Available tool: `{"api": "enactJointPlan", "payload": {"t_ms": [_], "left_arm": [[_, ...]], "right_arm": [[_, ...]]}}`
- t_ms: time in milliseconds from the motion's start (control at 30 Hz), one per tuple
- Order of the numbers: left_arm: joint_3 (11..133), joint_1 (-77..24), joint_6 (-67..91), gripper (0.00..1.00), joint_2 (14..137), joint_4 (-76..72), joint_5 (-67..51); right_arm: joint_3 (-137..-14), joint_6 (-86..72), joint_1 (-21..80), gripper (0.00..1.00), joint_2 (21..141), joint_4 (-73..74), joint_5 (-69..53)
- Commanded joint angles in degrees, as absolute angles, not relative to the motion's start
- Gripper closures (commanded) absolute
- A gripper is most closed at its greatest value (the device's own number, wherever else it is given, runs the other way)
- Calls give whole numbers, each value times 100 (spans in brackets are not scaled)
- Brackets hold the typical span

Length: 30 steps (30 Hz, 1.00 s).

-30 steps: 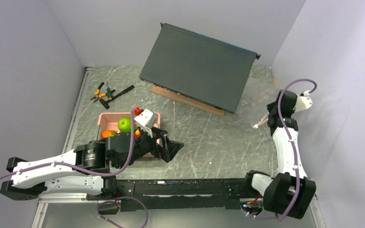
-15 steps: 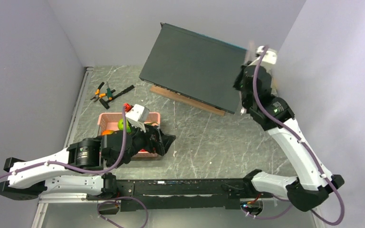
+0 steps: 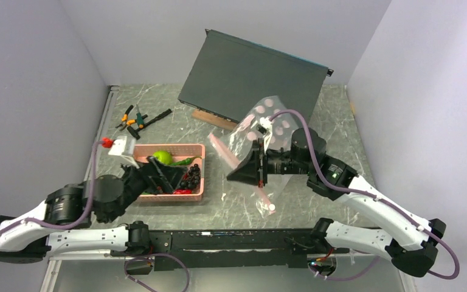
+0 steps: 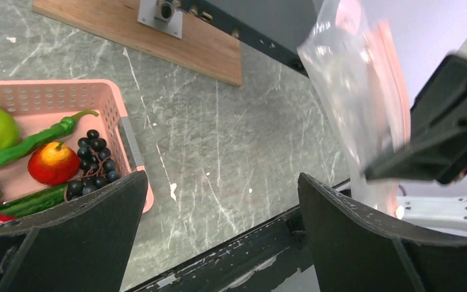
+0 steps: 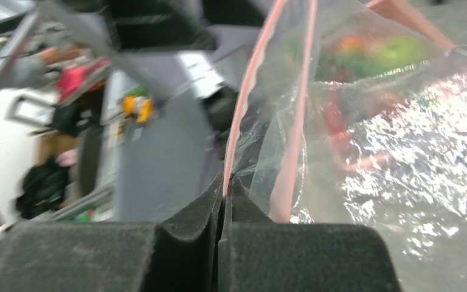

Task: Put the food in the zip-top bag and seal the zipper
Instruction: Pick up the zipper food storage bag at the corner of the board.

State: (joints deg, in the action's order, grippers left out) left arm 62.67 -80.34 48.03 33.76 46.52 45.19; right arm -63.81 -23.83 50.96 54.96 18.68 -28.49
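– While the left tool (image 4: 219,237) hangs wide open, empty, over the pink basket (image 4: 55,91) w/ the food (image 4: 51,163), why's the right tool (image 5: 224,201) raised off the desk (image 4: 219,140)?
– It's pinched shut on the zipper (image 5: 243,97), prob. so the zip-top bag (image 4: 346,85) dangles mid-desk, mouth reachable.
– Mouth open?
– Can't tell; wrist view's blurred, and the tool hides the bag's middle from above.

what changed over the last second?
Right gripper, shut on the zipper, swung the zip-top bag from the right edge of the table to mid-table, held up. Left gripper, open, shifted left over the basket. The food in it, the pliers and the dark box stayed put.
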Motion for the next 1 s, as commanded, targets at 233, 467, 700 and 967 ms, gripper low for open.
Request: {"api": "enactJointPlan", "payload": {"t_ms": [233, 467, 700, 967], "left_arm": [[6026, -8051, 5381, 1, 2605, 5054, 5317], [6517, -8046, 5536, 1, 3103, 5580, 5655], [6432, -8050, 5126, 1, 3138, 4978, 5412], [6535, -8044, 4735, 1, 3780, 4321, 4832]], "right_arm": [[-5980, -3726, 5311, 100, 5452, 131, -5233], [-5662, -4604, 5343, 100, 5172, -1247, -5630], [-6393, -3050, 5308, 100, 5615, 2245, -2126], [-6412, -2423, 5140, 100, 5367, 4117, 1983]]}}
